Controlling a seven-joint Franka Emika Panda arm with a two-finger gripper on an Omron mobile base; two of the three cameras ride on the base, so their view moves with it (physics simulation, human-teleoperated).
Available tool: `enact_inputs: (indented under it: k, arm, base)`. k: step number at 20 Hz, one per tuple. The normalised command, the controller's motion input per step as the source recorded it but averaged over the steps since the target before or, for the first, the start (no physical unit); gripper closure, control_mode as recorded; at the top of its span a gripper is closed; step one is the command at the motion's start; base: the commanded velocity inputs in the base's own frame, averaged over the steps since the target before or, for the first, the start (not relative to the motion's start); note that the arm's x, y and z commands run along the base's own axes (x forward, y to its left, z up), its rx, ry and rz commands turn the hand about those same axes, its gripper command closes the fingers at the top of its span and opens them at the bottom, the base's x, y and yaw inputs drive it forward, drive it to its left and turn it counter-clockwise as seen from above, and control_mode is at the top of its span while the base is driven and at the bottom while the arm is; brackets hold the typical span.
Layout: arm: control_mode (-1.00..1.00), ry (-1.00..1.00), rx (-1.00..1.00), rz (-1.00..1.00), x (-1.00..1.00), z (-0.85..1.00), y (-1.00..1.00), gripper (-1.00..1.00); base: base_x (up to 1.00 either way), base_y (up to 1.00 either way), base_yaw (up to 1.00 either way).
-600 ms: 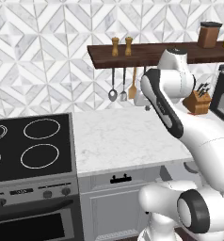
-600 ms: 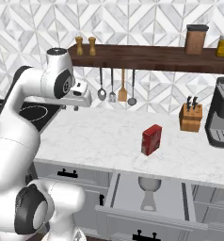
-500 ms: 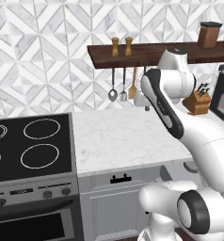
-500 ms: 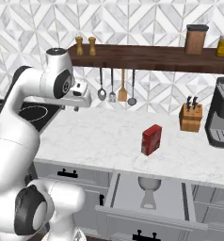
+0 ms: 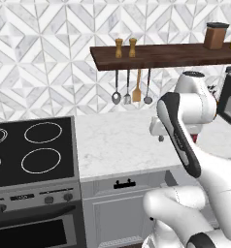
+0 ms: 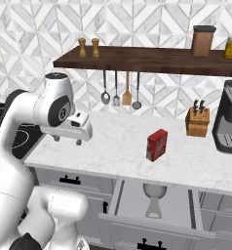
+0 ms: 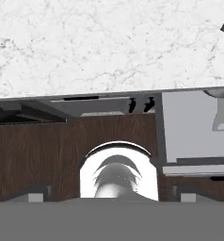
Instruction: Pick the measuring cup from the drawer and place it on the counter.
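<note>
Still apart: end effector [image 6: 67,140] high over the worktop [image 6: 118,151], jaws wide, holding nothing.
The measuring cup [image 6: 154,192] lies in the open drawer [image 6: 125,200], lower and to its right; handle pointing near.

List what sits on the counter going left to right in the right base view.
gripper → red box → knife block → coffee machine, all over or on the counter.
</note>
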Motion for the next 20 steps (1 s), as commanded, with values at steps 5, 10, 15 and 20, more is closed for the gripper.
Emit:
enact_inputs:
  k: [5, 10, 15, 20]
  arm:
    - [-1.0, -0.05, -0.01, -0.01, -0.58, -0.95, -0.32, -1.0]
    - [1.0, -0.13, -0.04, -0.09, -0.25, -0.56, -0.03, -1.0]
    - [1.0, 0.0, 0.0, 0.0, 0.0, 0.0, 0.0, -1.0]
    - [1.0, 0.0, 0.0, 0.0, 0.0, 0.0, 0.0, -1.0]
  base:
    - [0.0, 0.0, 0.0]
    - [-0.08, 0.01, -0.16]
    - [0.03, 0.48, -0.59]
    - [0.29, 0.81, -0.73]
